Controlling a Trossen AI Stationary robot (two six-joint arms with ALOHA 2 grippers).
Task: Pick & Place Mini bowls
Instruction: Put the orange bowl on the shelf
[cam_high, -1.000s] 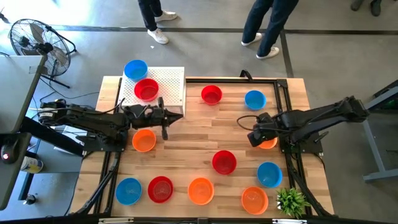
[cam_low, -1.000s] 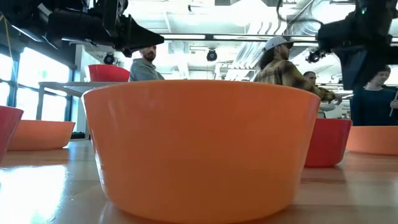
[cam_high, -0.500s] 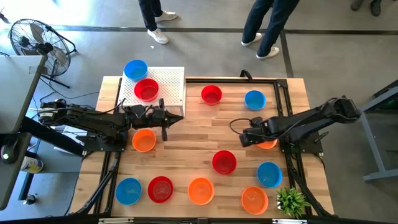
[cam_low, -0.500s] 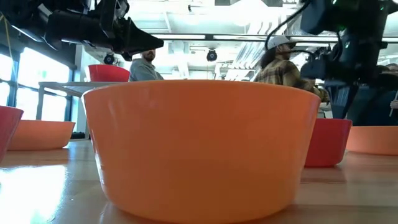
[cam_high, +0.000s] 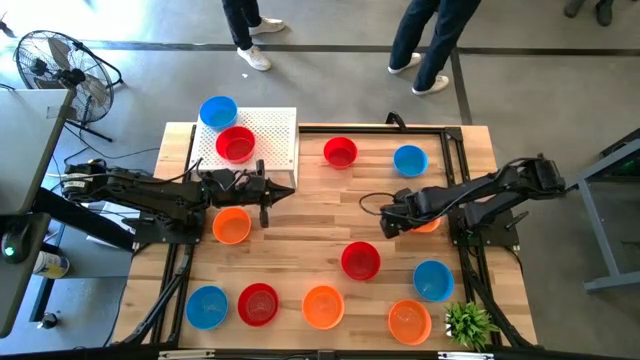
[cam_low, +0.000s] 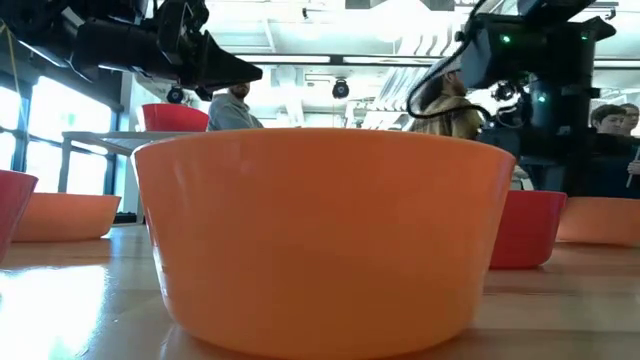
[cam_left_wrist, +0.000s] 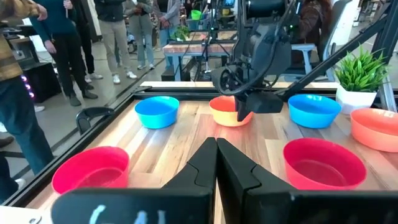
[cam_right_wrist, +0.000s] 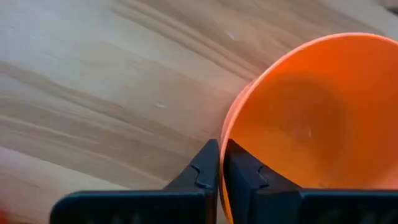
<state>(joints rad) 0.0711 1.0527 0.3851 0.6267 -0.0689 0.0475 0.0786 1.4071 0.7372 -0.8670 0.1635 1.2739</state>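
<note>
My right gripper (cam_high: 390, 222) points down at the left side of an orange mini bowl (cam_high: 431, 227) on the right half of the wooden table (cam_high: 300, 222), shut on its rim. The left wrist view shows the same gripper (cam_left_wrist: 244, 113) at that bowl (cam_left_wrist: 225, 112). My left gripper (cam_high: 284, 188) hovers shut and level beside the white perforated stand (cam_high: 275, 135), holding nothing; its fingers (cam_left_wrist: 216, 163) are pressed together. Red, blue and orange mini bowls stand on their bases about the table. My right gripper pinches the orange bowl's rim (cam_right_wrist: 225, 138) on the side toward the table's left edge, one finger inside the bowl and one outside. The fingers come from above, pointing down. In the left wrist view the bowl's base (cam_left_wrist: 233, 121) appears to rest on the table.
A red bowl (cam_high: 236, 144) sits on the stand and a blue one (cam_high: 217, 111) by its far left corner. A small green plant (cam_high: 468, 322) stands at the near right corner. A red bowl (cam_high: 360, 260) lies just nearer than my right gripper. People stand beyond the far edge.
My right gripper has gone down and toward the table's left edge, from above the orange bowl to its left rim, and has shut on that rim. The bowl has stayed where it was.
</note>
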